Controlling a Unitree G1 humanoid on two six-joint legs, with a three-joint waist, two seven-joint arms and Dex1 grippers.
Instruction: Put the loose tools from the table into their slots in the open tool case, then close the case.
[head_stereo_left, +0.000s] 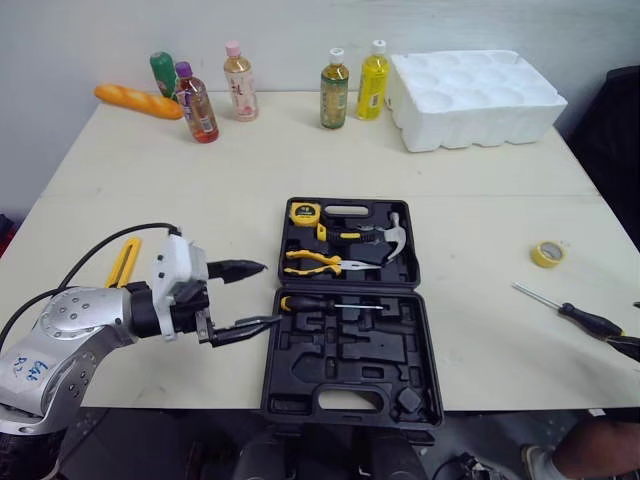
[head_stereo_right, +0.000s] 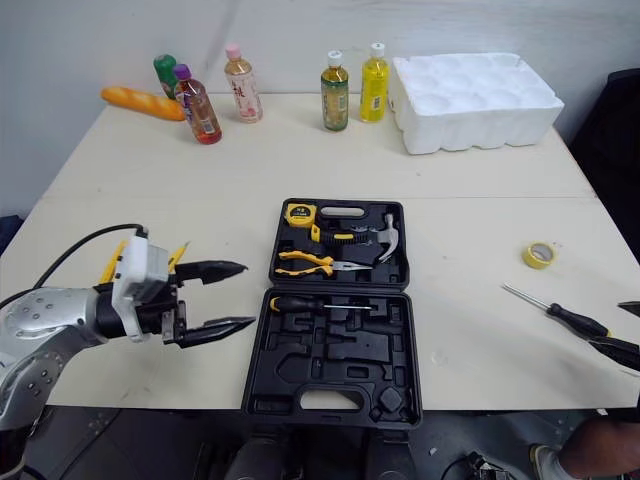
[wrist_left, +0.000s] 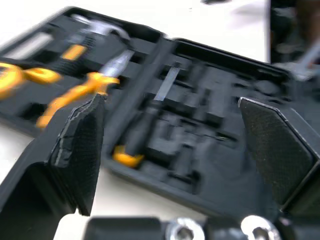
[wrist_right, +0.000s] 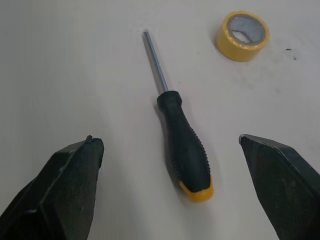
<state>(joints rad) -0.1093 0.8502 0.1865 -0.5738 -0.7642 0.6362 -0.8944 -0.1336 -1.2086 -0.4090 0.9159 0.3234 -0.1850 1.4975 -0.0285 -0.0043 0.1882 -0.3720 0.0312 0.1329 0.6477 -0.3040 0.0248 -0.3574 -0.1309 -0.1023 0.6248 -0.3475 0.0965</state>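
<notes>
Both grippers wide open and empty; case lid open.

My left gripper (head_stereo_left: 268, 294) hovers just left of the tool case (head_stereo_left: 345, 372), fingers spread wide with nothing between them. My right gripper (wrist_right: 170, 141) is equally wide, its fingers flanking the loose screwdriver (wrist_right: 182, 150) without touching it; the tool lies on the table (head_stereo_left: 200, 190), well right of the case. Slotted in the case: second screwdriver (head_stereo_left: 320, 303), pliers (head_stereo_left: 315, 262), hammer (head_stereo_left: 385, 240), tape measure (head_stereo_left: 304, 213). Yellow tape roll (head_stereo_left: 546, 253) lies beyond the loose screwdriver. Bottles (head_stereo_left: 335, 90) and foam tray (head_stereo_left: 475, 97) stand at the far edge.

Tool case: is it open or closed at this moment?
Open. The tool case lies flat, both halves spread, with pliers and hammer visible in their slots.
</notes>
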